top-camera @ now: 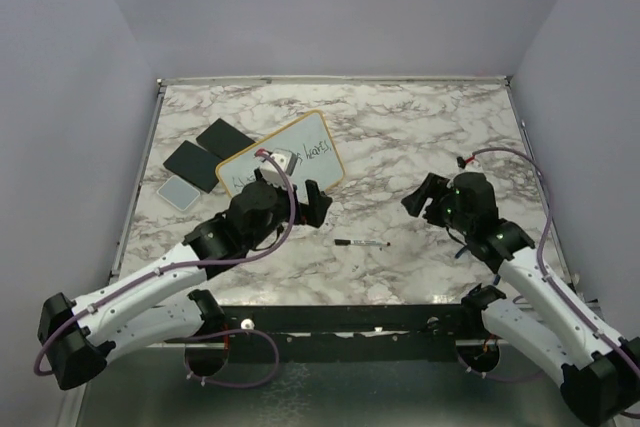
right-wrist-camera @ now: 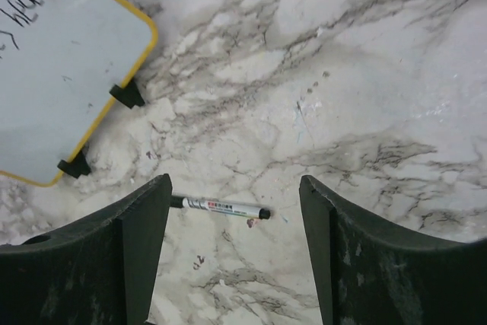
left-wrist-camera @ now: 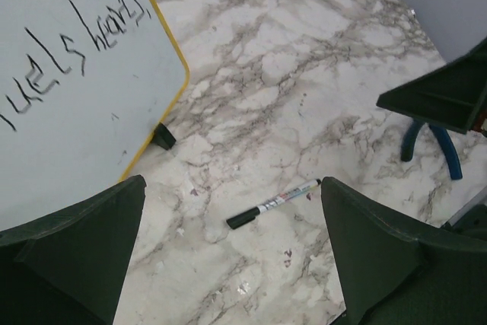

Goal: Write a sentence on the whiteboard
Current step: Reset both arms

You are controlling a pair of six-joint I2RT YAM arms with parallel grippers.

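Wide-open left jaws just beside whiteboard [top-camera: 298, 145], right jaws well apart.

- The sentence [left-wrist-camera: 76, 55] is handwritten in dark strokes on the whiteboard [left-wrist-camera: 84, 150]. In the left wrist view its last word reads "hearts", with a small comma-like stroke after it.
- Before this word stand letters that look like "uels" or "vels". The picture edge cuts off the beginning of the line.
- In the right wrist view only the end, "hearts", shows.
- The marker [left-wrist-camera: 274, 203] has a white label [right-wrist-camera: 221, 207] with small red and dark print, too small to read.
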